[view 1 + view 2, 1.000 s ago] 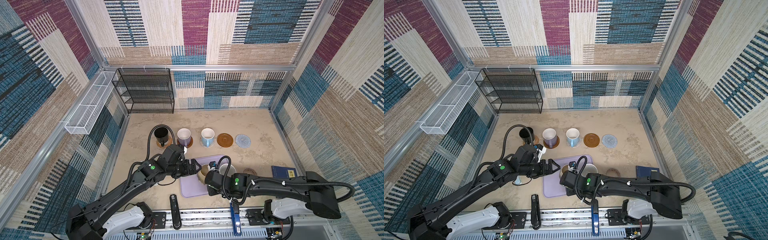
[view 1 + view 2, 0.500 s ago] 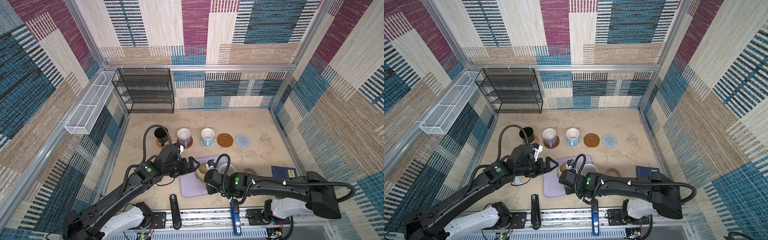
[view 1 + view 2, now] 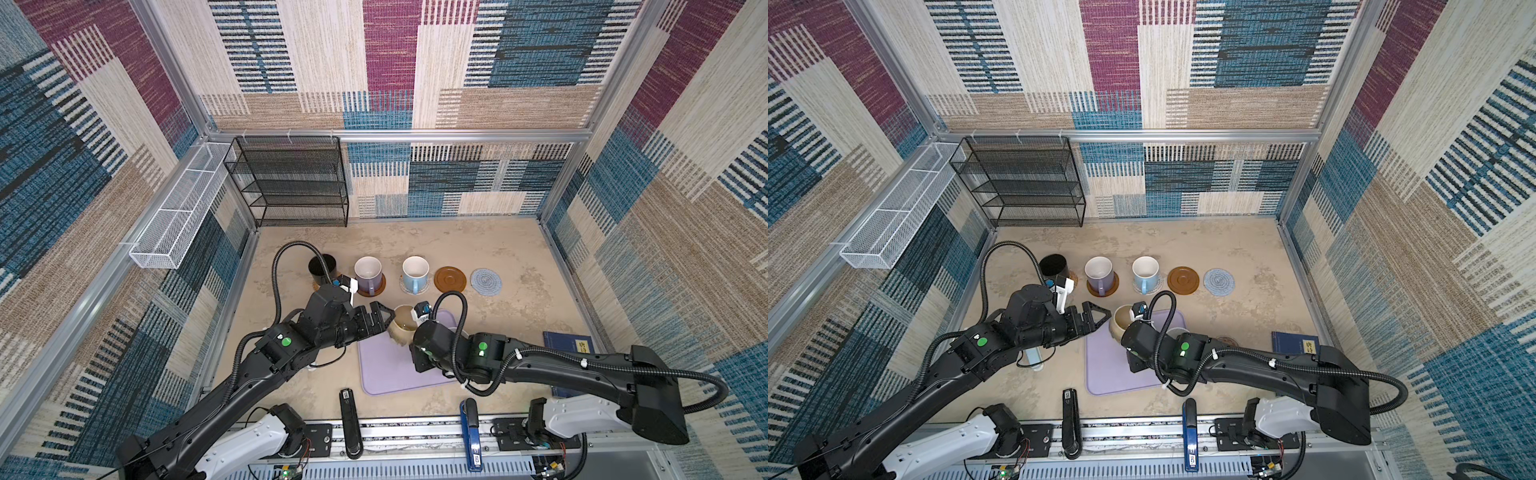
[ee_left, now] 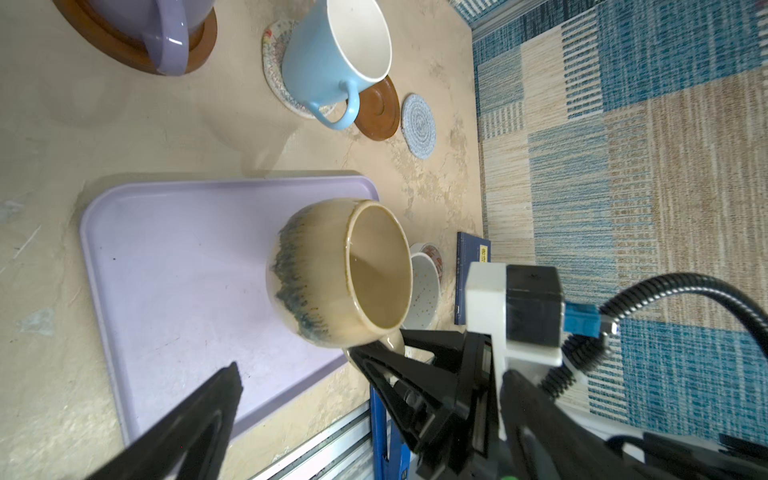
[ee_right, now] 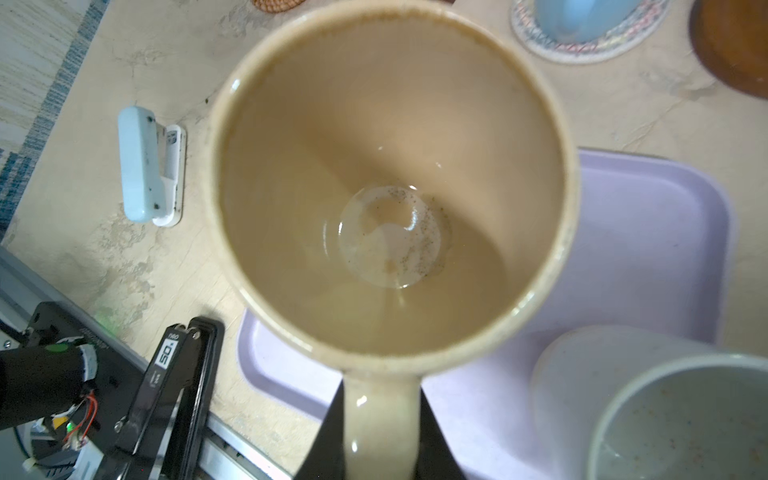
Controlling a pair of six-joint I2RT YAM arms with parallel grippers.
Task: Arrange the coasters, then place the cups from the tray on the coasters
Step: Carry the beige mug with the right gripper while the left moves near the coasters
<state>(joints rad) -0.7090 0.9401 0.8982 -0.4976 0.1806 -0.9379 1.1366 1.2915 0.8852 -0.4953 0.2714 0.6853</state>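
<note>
1. Two mugs are off the coasters. The beige mug [image 3: 402, 328] hangs over the far end of the tray [image 3: 386, 374], with the right gripper [image 5: 380, 397] clamped on its handle.
2. Left gripper [image 3: 384, 321]: jaws spread wide, just beside the beige mug, holding nothing.
3. Speckled mug [image 5: 665, 407] stands on the tray.
4. Black mug [image 3: 322, 266], lavender mug [image 3: 368, 272] and blue mug [image 3: 415, 272] each sit on a coaster. Brown coaster [image 3: 449, 279] and grey coaster [image 3: 486, 281] are bare.

Five cups [image 3: 1054, 266] [image 3: 1099, 272] [image 3: 1145, 270] [image 3: 1121, 322] [image 3: 1177, 331], five coasters [image 3: 1073, 277] [image 3: 1113, 286] [image 3: 1158, 285] [image 3: 1182, 280] [image 3: 1219, 281], one tray [image 3: 1113, 365] — one book [image 3: 1295, 343], one black rack [image 3: 1017, 183]
</note>
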